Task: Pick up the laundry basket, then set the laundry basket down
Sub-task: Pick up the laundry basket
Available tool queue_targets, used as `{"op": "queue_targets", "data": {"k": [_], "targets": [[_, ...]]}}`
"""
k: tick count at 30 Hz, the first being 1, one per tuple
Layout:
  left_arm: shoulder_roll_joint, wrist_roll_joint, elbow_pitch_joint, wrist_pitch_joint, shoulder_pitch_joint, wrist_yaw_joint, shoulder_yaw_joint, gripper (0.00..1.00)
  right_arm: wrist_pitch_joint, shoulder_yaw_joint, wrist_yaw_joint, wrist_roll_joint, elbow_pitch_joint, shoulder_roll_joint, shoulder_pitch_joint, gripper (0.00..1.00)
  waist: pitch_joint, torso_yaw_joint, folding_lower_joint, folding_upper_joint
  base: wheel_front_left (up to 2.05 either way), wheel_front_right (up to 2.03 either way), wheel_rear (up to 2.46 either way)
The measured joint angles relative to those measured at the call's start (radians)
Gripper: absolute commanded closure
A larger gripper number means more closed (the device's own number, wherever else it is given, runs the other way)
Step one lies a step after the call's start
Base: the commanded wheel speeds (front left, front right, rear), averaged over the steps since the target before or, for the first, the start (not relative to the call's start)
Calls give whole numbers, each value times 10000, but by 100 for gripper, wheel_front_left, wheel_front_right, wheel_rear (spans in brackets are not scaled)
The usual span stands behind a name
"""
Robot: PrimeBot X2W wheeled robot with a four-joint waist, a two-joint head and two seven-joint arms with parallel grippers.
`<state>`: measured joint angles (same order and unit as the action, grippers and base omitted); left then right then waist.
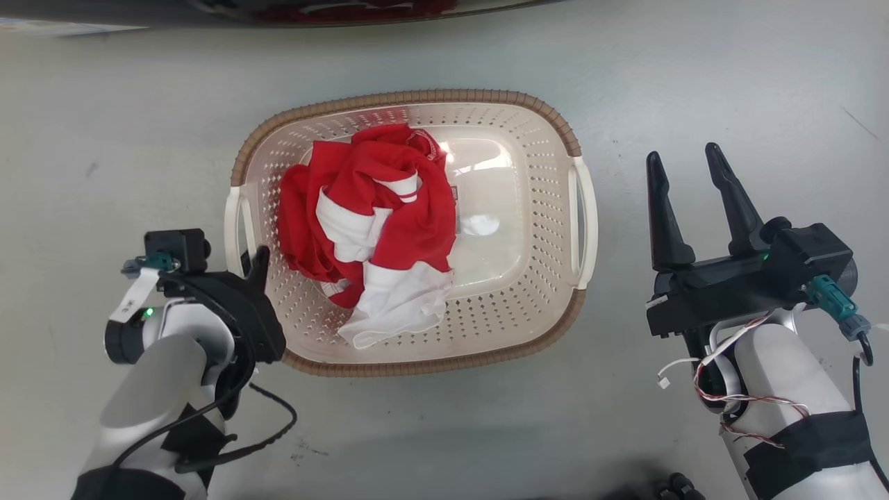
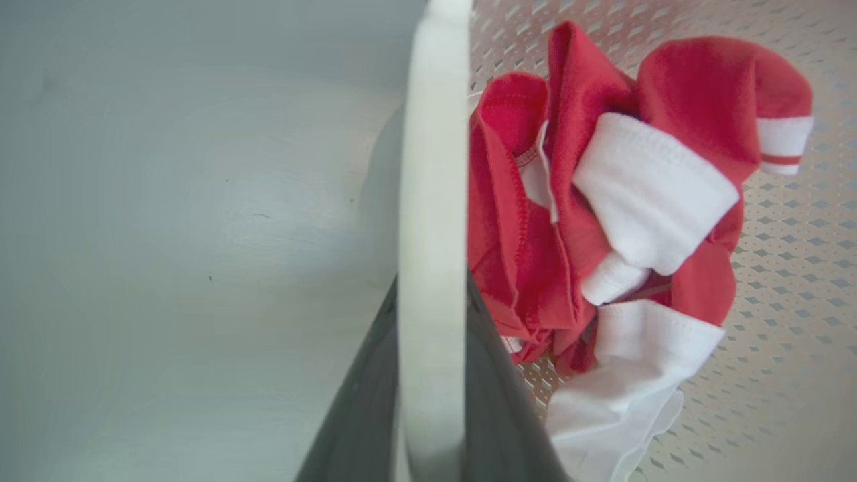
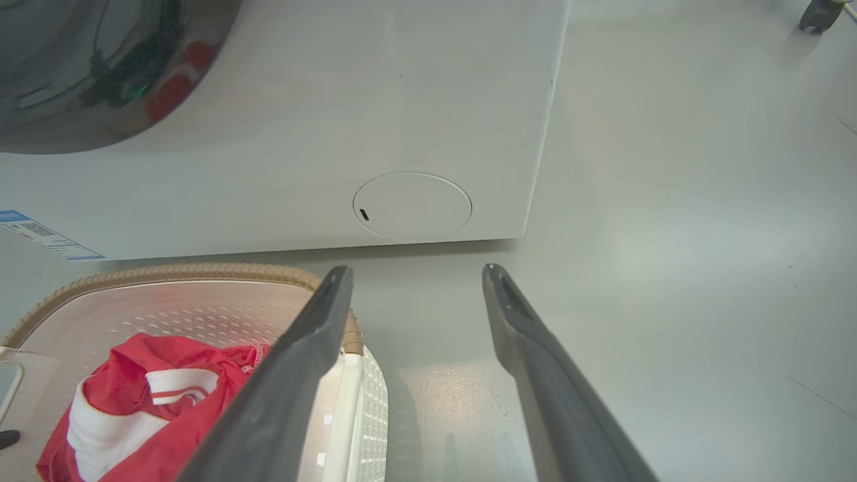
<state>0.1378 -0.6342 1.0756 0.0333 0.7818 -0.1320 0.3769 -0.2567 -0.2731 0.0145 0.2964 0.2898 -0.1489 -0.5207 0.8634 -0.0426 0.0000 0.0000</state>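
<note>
The cream-white perforated plastic laundry basket (image 1: 417, 97) needed a two-sided lift: my left hand (image 1: 260, 258) clamped its white handle (image 2: 434, 167); my right hand (image 1: 683, 153) waited spread, empty, beside the other.

- laundry basket (image 1: 545, 229): cream-white, dotted with perforations, brown woven-look rim, white handles
- garment (image 1: 389, 222): red with white bands
- floor (image 1: 139, 104): pale grey
- washing machine (image 3: 268, 134): white

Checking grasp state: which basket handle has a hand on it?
The left handle: the left hand's fingers straddle it. The right handle is free, with the right hand open beside it.
</note>
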Motion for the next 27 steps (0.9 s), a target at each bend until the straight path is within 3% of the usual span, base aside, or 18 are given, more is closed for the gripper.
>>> {"op": "queue_targets", "data": {"k": [1, 12, 27], "targets": [[-2, -8, 15, 35, -22, 0, 2, 0, 0, 4, -27, -21, 4, 2, -2, 0, -6, 0, 0, 0, 0, 0, 0], [127, -188, 159, 253, -141, 0, 203, 0, 0, 148, -67, -96, 176, 2, -5, 0, -146, 71, 2, 2, 0, 0, 0], [282, -230, -481, 1762, 99, 0, 391, 0, 0, 466, -148, -232, 658, -59, 54, 0, -1301, 396, 1, 1, 0, 0, 0]]}}
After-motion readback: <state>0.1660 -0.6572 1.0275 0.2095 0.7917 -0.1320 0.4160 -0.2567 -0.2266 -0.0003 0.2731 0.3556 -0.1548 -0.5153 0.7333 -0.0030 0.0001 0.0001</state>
